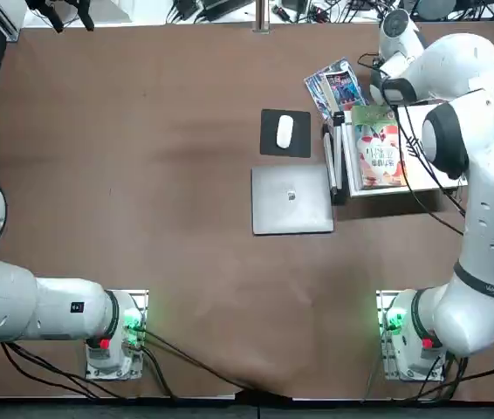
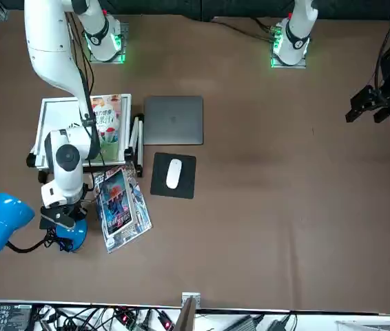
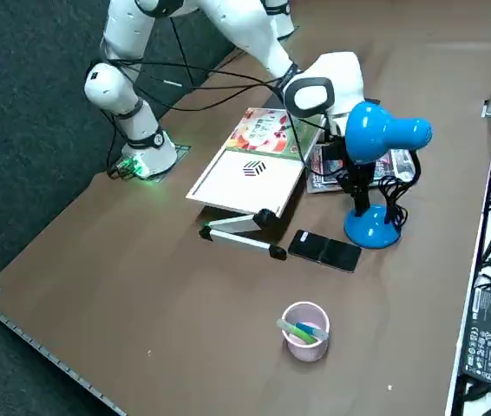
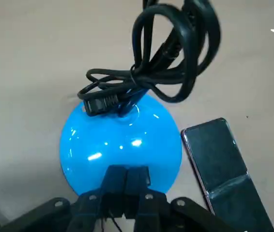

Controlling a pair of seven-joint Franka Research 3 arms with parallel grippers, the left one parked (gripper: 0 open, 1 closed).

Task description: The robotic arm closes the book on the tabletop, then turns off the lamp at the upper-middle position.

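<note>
The book (image 1: 378,147) lies closed, green and red-orange cover up, on a white stand (image 3: 245,180); it also shows in the front view (image 2: 107,124) and the side view (image 3: 267,130). The lamp stands just beyond it, with a round blue base (image 4: 122,145), a blue head (image 3: 386,132) and a coiled black cord (image 4: 175,53). My right gripper (image 4: 126,172) hangs at a slant over the base (image 2: 73,236). It is shut, both fingers pressed together with their tips at the base's top surface. In the front view the gripper (image 2: 58,219) covers part of the base.
A glossy magazine (image 2: 120,205) lies beside the lamp. A grey laptop (image 1: 291,199) and a white mouse (image 1: 284,131) on a black pad sit left of the book. A dark phone (image 3: 325,250) lies by the base, and a pinkish cup (image 3: 304,331) stands nearer the table's edge.
</note>
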